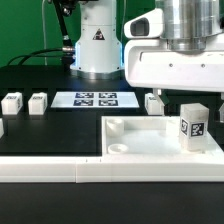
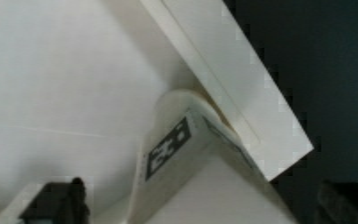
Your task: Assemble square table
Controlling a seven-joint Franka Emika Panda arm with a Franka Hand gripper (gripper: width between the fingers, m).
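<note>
Upright tagged leg (image 1: 193,126) below parted fingers (image 2: 55,201)

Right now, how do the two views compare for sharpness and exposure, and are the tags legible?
Exterior view: even light; the marker board and the tag on the upright leg are distinct. Wrist view: a soft close-up; the leg's tag is blurred and the tabletop is nearly washed out.

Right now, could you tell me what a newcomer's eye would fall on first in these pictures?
First, the open gripper hovers over a tagged leg standing upright in the tabletop, at the exterior view's right. Next, loose legs sit side by side at the exterior view's left, with the marker board beside them.
</note>
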